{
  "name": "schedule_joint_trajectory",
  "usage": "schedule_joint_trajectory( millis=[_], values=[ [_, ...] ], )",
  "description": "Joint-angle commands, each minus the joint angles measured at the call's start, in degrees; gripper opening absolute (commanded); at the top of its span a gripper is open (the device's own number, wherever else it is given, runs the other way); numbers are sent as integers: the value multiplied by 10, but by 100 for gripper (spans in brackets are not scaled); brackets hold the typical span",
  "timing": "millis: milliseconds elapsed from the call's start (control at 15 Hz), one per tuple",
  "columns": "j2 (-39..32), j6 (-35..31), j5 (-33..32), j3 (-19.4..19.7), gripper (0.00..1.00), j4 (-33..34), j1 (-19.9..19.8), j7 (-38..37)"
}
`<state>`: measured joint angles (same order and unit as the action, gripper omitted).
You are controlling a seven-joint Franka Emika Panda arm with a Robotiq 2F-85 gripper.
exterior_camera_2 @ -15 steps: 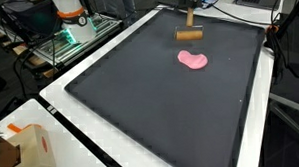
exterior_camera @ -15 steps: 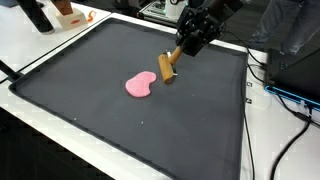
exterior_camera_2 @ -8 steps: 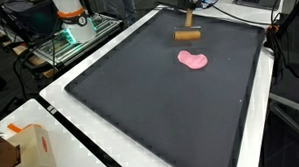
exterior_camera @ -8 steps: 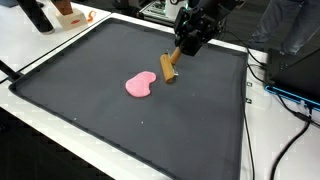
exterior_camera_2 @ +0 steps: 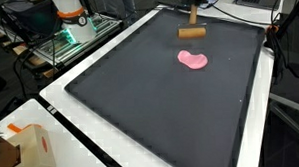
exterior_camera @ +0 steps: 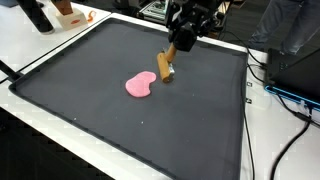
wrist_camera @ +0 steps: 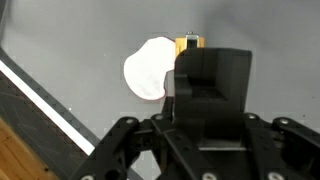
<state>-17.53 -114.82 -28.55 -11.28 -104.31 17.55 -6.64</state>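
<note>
A black mat (exterior_camera: 120, 120) lies on a white table, and a pink bean-shaped blob (exterior_camera: 141, 85) rests near its far middle. My gripper (exterior_camera: 177, 46) hangs over the mat's far side, shut on the handle of a wooden mallet-like tool (exterior_camera: 165, 67). The tool's cylindrical head sits low, just beside the blob and apart from it. The same tool (exterior_camera_2: 192, 33) and blob (exterior_camera_2: 194, 60) show in both exterior views. In the wrist view the gripper's black housing (wrist_camera: 210, 90) fills the middle and hides the fingers. The pale blob (wrist_camera: 150, 68) and a bit of wood (wrist_camera: 187, 42) show beyond it.
The mat's raised black rim (exterior_camera: 60, 110) runs around it. Cables (exterior_camera: 285, 95) trail off one side of the table. An orange-and-white object (exterior_camera: 70, 14) stands at a far corner, a cardboard box (exterior_camera_2: 19, 148) at a near corner, and lit equipment (exterior_camera_2: 70, 34) beside the table.
The gripper with the wooden tool has shifted slightly and risen a little. The pink blob has not moved.
</note>
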Motion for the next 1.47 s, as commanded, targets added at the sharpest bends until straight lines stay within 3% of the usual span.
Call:
schedule_joint_trajectory(
  millis=[0,333,600,1133,1200,1400],
  values=[
    [21,3,41,4,24,12,-18,46],
    [28,25,116,8,24,57,-54,124],
    [17,82,164,19,24,115,-79,169],
    [-14,188,200,40,24,220,-111,208],
    [1,165,183,40,49,190,-104,195],
    [-9,172,186,42,49,207,-107,198]
  ],
)
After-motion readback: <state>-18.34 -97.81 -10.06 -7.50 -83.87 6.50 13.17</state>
